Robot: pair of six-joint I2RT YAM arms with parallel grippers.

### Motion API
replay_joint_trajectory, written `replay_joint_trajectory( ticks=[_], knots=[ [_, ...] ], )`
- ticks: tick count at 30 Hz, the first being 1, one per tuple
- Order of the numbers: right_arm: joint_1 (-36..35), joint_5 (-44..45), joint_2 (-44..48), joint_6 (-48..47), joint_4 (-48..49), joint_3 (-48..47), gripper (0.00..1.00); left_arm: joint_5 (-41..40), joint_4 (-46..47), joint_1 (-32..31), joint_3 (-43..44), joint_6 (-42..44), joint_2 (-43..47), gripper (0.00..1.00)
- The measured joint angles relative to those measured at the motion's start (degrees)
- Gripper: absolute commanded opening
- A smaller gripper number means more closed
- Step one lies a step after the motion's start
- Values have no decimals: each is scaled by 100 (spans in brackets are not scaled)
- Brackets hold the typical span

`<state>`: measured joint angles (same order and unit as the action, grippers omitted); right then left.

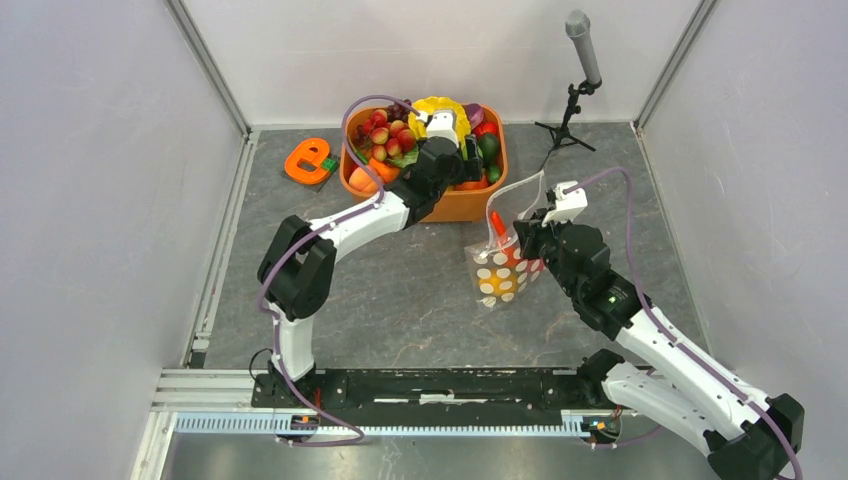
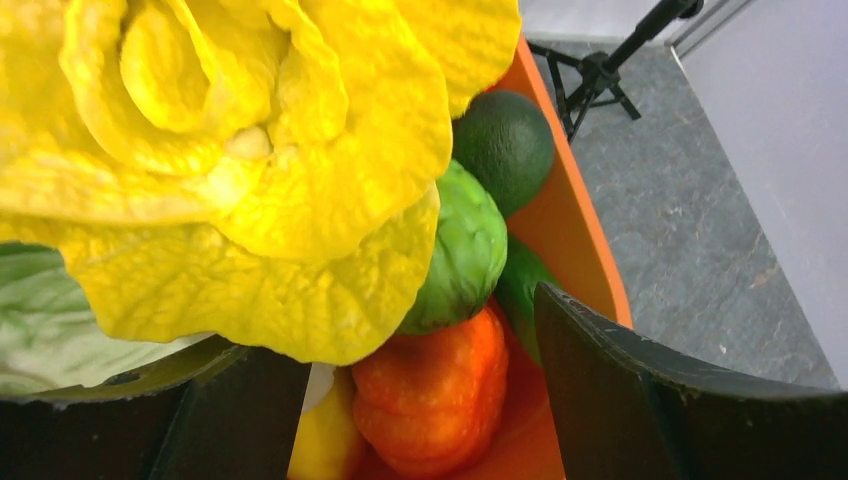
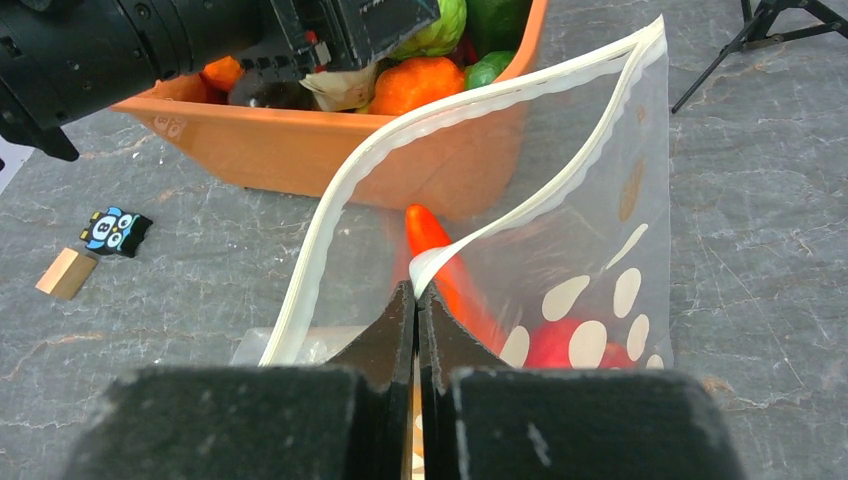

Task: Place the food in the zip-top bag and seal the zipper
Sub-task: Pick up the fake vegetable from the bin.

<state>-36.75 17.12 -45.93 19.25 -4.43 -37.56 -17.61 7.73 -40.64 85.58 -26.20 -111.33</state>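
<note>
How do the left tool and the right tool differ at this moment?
The left tool stands open; the right tool is shut. The left tool holds nothing, over the food in the orange tub; the right tool pinches the zip-top bag at its mouth edge. Both are black.

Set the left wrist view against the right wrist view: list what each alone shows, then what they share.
Left wrist only: a yellow leafy toy filling much of the frame, a dark green avocado, and the left pincer open above the food. Right wrist only: the zip-top bag with its mouth gaping, the right pincer shut on its zipper edge, an orange-red pointed toy inside, and a tan block. Both: the orange tub and the orange pumpkin toy in it.
</note>
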Motion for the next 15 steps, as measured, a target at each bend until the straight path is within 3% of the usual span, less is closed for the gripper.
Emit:
replay_joint_trajectory(
  ticks=[6, 11, 15],
  knots=[
    [0, -11, -39, 0, 4, 0, 1, -249, 243, 7, 195, -35, -236, 79],
    [0, -35, -66, 0, 4, 0, 1, -289, 286, 7, 295, -55, -437, 55],
    [0, -35, -63, 0, 2, 0, 1, -195, 579, 7, 70, -33, -367, 48]
  ],
)
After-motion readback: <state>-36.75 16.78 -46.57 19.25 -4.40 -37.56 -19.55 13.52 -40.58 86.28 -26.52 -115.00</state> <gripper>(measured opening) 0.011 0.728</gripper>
